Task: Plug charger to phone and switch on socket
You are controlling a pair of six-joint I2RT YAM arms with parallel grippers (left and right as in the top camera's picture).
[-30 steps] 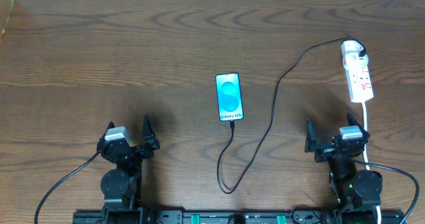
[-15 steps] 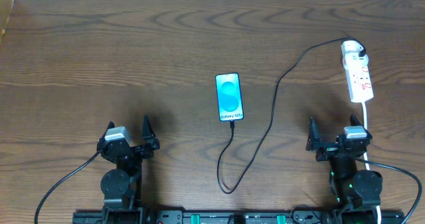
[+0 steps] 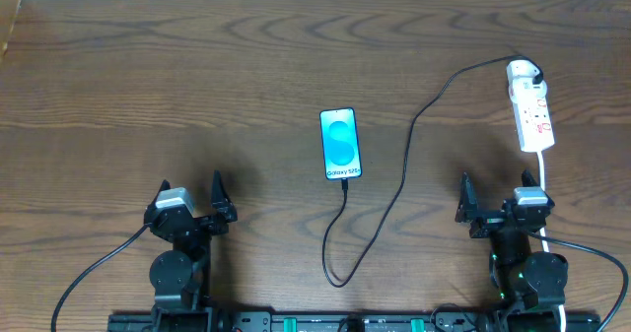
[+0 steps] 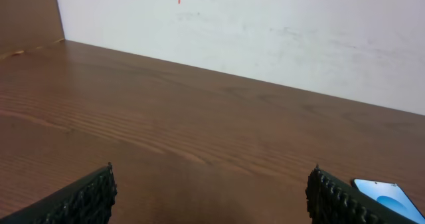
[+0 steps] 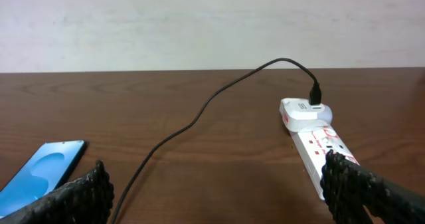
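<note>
Two grippers are in the overhead view, and only one has changed. The right gripper (image 3: 498, 190), in the lower right of the frame, has shifted slightly to the right over the last second, bringing it closer to a line directly below the socket (image 3: 532, 110). The left gripper (image 3: 189, 189), in the lower left, has not moved. Both have their jaws spread wide and hold nothing, and both wrist views confirm this, showing nothing gripped between the finger pads. The phone (image 3: 340, 143) lies flat at the centre of the frame with its screen lit blue. The charger (image 3: 399, 189) runs from the white plug (image 5: 305, 111) at the upper end of the socket, loops down past the centre, and rises to meet the bottom edge of the phone. The tip touches that edge and appears to be seated, but the pictures are too coarse to confirm this. The socket lies at the upper right, well apart from the phone, and the position of its switch cannot be read. The sideways shift of the right arm is probably just the arm settling to rest, so it does not tell whether pressing the socket switch is the remaining step.
</note>
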